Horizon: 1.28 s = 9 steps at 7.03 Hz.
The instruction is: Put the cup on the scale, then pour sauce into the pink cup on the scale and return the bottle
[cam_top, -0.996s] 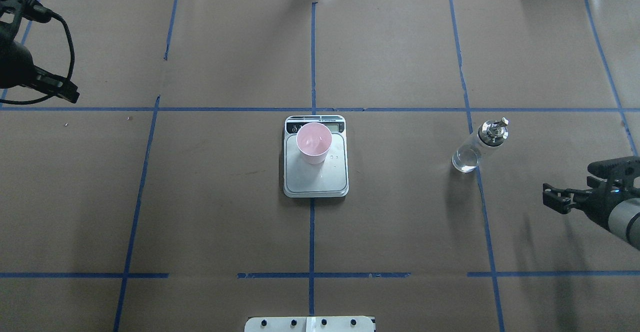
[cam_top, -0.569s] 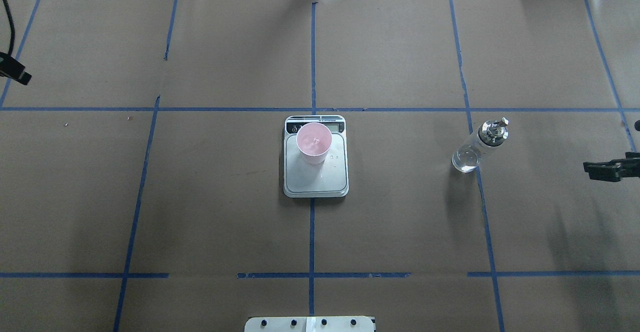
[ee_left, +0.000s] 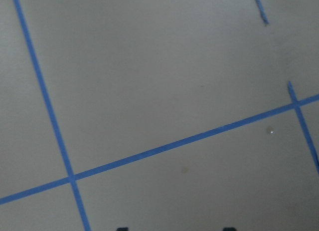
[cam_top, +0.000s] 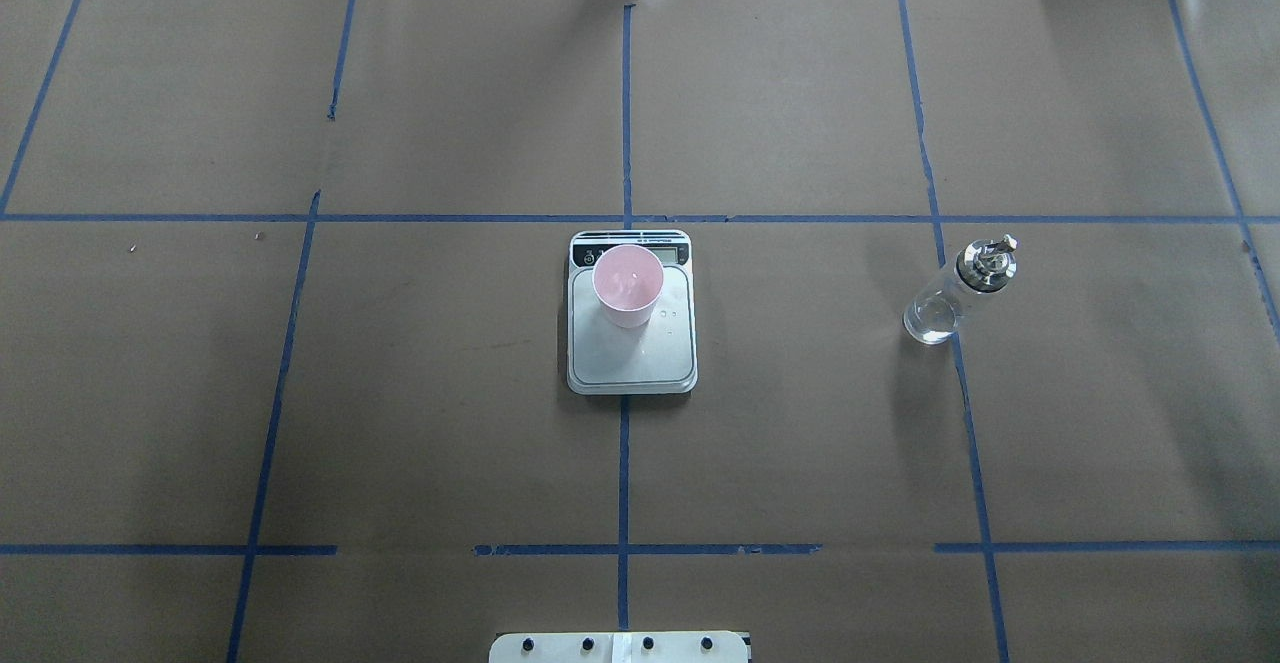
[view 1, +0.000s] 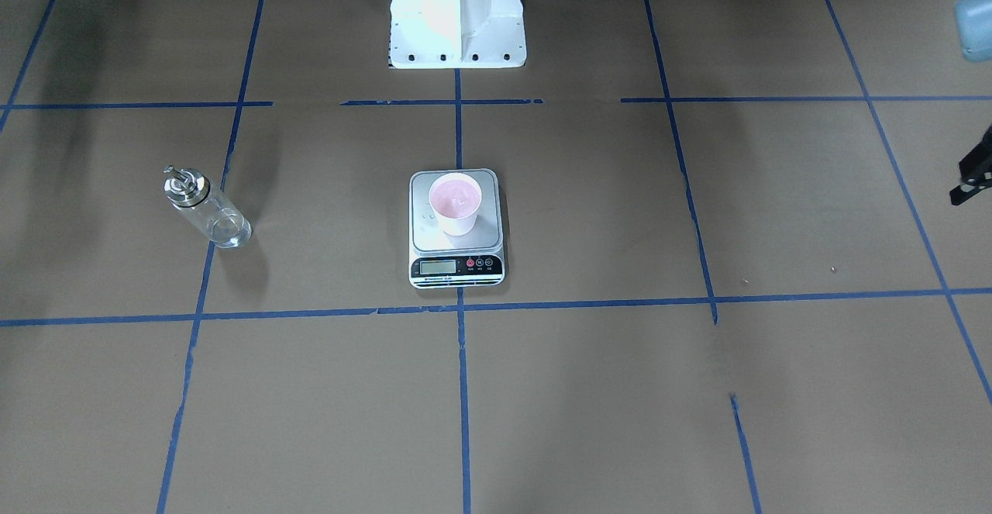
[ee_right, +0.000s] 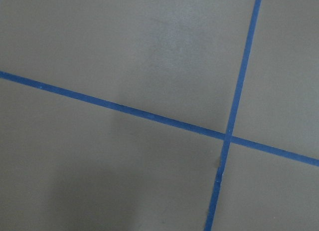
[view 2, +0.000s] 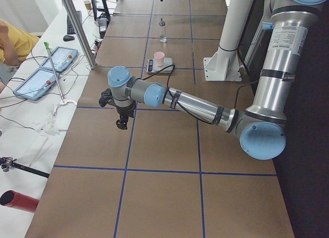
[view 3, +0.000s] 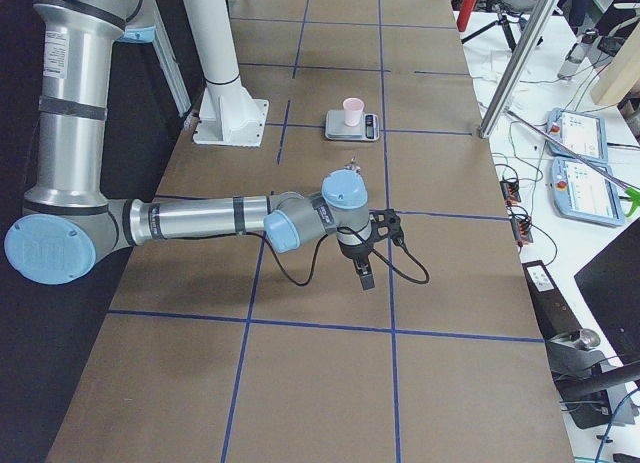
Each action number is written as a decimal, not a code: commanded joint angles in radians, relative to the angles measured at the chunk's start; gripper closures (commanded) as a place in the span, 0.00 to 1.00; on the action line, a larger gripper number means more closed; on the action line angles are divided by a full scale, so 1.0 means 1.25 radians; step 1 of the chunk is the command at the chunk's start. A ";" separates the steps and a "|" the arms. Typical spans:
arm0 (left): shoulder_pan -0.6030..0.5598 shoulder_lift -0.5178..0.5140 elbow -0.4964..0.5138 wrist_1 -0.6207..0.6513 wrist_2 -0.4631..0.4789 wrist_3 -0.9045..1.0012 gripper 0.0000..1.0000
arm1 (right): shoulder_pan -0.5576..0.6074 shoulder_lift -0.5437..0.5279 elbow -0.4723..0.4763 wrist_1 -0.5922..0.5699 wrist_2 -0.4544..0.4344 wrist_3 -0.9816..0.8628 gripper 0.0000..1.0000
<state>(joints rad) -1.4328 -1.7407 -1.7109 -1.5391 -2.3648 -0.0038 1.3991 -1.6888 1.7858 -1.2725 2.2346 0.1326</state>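
Watching the bottle (cam_top: 945, 301) first: it stands upright on the brown paper, well apart from the scale (cam_top: 632, 358), on the robot's right. It's clear glass and smooth, so slippery and breakable. I'd clamp the round body below the shiny collar, never the thin spout. Cup (cam_top: 627, 283), light and easily crushed, sits on the brushed platform, toward the display end. Left gripper (view 2: 121, 124) and right gripper (view 3: 365, 277) hang low over bare paper at the table's ends; the right is wide open; whether the left is wide or narrow, I cannot tell.
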 commanded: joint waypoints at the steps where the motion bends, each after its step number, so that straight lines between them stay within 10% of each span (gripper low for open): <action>1: -0.042 0.036 0.010 -0.002 -0.003 0.114 0.00 | 0.020 0.043 -0.027 -0.080 0.032 -0.029 0.00; 9: -0.047 0.062 0.029 -0.040 0.004 -0.012 0.00 | 0.049 0.086 -0.022 -0.235 0.114 -0.016 0.00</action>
<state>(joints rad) -1.4922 -1.6388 -1.6776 -1.5985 -2.3651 -0.0456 1.4415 -1.6102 1.7556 -1.4904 2.3243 0.1126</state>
